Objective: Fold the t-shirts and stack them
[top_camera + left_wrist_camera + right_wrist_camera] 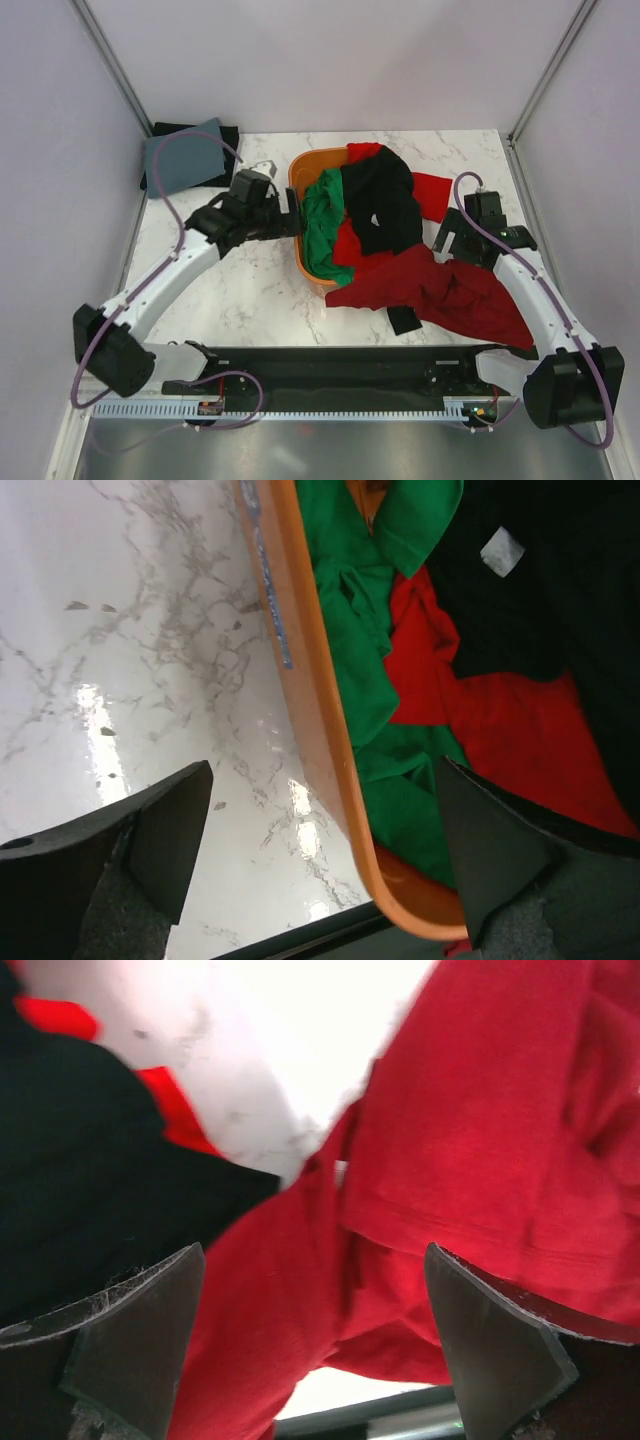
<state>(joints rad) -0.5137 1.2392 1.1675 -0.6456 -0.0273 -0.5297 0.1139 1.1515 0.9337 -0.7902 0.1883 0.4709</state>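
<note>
We find the dark red shirt (450, 295) lying lengthwise left to right on the counter (240, 290), just below our spread, empty right jaws, while the spread left jaws straddle the tub (297, 180) rim.

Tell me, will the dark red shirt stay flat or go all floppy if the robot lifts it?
Probably floppy: the dark red t-shirt lies rumpled and creased on the table, so it would likely droop from wherever it's pinched. It looks thin, so probably light. It seems to overlap the black t-shirt, so lifting might drag that along.
</note>
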